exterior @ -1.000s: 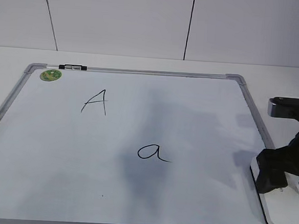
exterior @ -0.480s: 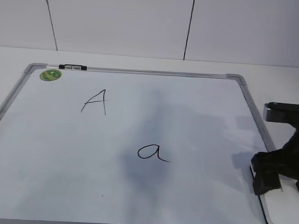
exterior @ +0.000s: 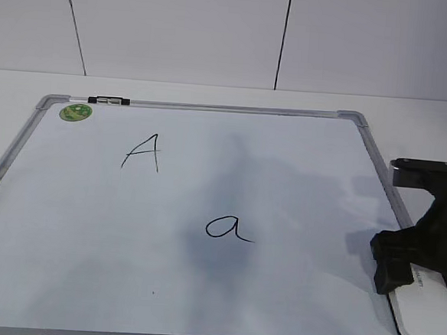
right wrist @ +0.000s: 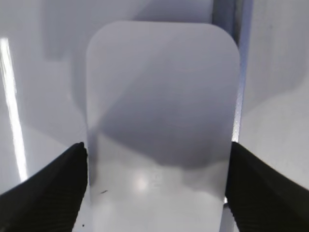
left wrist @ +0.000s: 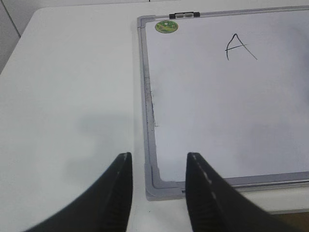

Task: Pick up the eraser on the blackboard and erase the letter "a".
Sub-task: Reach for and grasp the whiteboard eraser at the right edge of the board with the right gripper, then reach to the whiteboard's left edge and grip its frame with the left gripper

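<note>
1. Right gripper (exterior: 420,265) low at the right edge of the bench, fingers (right wrist: 46,193) spread on both long sides of the eraser (right wrist: 161,130), pads just beside its edges; real contact not clear.
2. Eraser flat at the near right corner of the blackboard (exterior: 200,288), lying over its grey frame.
3. Letter "a" (exterior: 230,228) complete, near the middle of the blackboard, well apart from the eraser.
4. Capital "A" (exterior: 142,151) toward the far left corner, near the green sticker (exterior: 75,112).
5. Left gripper (left wrist: 157,193) above the near left corner of the blackboard, fingers released, holding nothing.
</note>
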Controlling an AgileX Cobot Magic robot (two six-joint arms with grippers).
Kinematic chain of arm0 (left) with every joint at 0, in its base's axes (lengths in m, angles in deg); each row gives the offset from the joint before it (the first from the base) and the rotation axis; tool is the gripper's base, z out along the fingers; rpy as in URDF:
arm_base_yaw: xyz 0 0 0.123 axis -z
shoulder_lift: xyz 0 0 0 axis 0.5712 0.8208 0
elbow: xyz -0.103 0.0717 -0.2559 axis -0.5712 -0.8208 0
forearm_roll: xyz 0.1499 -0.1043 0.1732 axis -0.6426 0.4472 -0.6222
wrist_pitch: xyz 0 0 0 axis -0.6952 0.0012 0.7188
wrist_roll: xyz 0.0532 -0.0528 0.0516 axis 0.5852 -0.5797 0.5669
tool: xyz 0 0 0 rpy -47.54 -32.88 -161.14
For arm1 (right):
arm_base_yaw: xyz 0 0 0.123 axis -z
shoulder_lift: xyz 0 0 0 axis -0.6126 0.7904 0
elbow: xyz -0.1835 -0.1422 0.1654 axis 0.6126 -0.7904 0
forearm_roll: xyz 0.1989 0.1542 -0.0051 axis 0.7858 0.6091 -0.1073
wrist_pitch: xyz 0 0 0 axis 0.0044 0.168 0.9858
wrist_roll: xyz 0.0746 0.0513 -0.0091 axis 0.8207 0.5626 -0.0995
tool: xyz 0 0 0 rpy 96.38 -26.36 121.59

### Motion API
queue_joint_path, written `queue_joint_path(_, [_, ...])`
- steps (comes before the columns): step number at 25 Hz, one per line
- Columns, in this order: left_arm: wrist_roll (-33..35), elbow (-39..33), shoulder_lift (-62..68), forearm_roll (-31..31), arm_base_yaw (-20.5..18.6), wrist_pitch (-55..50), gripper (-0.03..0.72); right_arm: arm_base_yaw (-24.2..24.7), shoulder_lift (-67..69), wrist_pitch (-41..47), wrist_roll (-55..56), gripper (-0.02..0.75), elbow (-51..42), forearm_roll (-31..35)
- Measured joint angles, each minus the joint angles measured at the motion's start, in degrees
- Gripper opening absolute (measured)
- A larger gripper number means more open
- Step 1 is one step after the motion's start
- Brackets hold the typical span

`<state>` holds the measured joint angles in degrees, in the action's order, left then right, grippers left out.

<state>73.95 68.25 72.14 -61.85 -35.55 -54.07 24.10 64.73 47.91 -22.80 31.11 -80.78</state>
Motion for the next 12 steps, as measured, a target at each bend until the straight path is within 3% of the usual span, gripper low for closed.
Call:
queue_joint_path(5, [0.00, 0.00, 0.00, 0.00, 0.00, 0.00, 0.263, 0.00, 0.12, -0.03, 0.12, 0.653, 0.00, 0.00])
queue_joint_path(12, [0.00, 0.00, 0.00, 0.00, 0.00, 0.00, 0.263, 0.00, 0.12, -0.12, 0.22, 0.547, 0.00, -0.35])
